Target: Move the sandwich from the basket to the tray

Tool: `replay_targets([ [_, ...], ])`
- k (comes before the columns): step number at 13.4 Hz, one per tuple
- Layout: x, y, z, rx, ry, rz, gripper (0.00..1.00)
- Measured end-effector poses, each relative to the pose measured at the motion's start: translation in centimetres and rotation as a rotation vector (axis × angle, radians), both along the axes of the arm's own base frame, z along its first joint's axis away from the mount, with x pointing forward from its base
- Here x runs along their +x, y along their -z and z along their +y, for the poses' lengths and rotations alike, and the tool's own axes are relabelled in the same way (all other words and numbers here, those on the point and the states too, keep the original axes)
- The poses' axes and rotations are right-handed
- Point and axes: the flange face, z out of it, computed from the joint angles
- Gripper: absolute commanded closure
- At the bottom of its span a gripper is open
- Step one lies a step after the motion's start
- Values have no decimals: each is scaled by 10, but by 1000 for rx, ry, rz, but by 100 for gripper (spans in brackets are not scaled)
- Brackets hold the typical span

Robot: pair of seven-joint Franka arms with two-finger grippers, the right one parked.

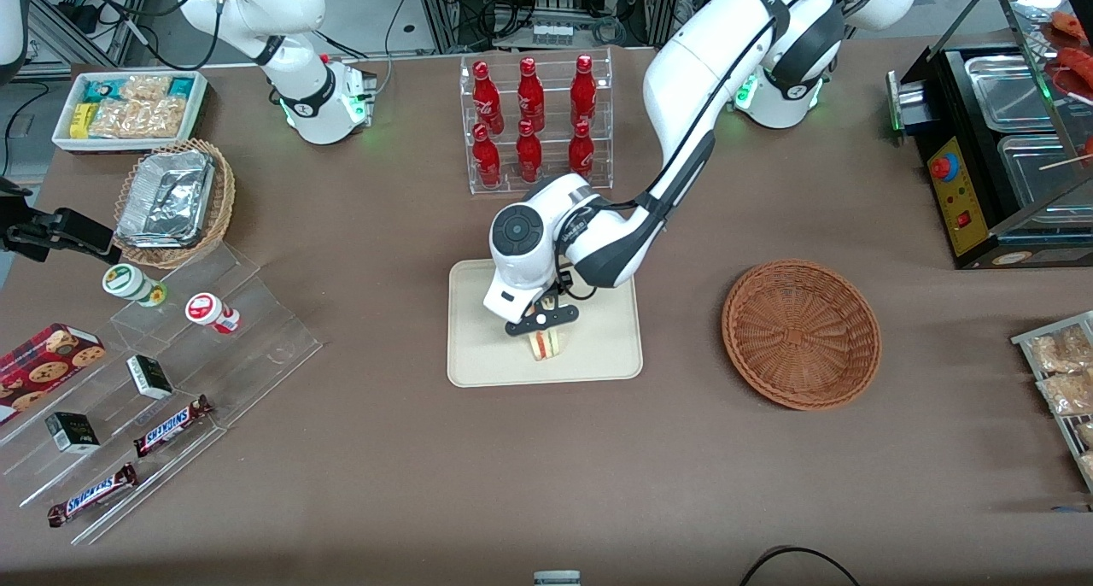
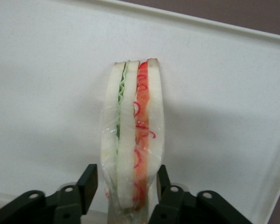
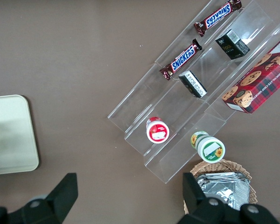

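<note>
Brown tabletop (image 1: pixel 384 492) is spreading on all sides of the gripper (image 1: pixel 546 334), which is hanging at mid-table. Grey floor (image 1: pixel 363 22) strewn with black cables is lying farther from the camera. Even light is falling.

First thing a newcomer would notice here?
The left arm's gripper over the large cream-beige rectangular tray, its fingers flanking a small triangular sandwich with red and green filling. Next, the round reddish-brown wicker basket, empty, toward the working arm's end, and the red bottles in a clear rack farther from the front camera.
</note>
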Motion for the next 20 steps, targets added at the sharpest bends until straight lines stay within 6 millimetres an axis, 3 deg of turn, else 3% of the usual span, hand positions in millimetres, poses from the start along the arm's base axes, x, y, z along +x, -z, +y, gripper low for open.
replay_targets([
  [2,6,-15,-2,-19,-6,-21,0],
  [4,13,-42,-1,-36,-13,-44,0],
  [7,15,-100,10,-21,-2,-56,0],
  [9,28,-136,31,-20,-28,-81,0],
  [11,54,-155,72,0,-20,-73,0],
  [15,99,-151,166,31,41,-37,0],
  [17,113,-160,218,10,96,-11,0],
  [20,121,-186,313,-9,188,26,0],
])
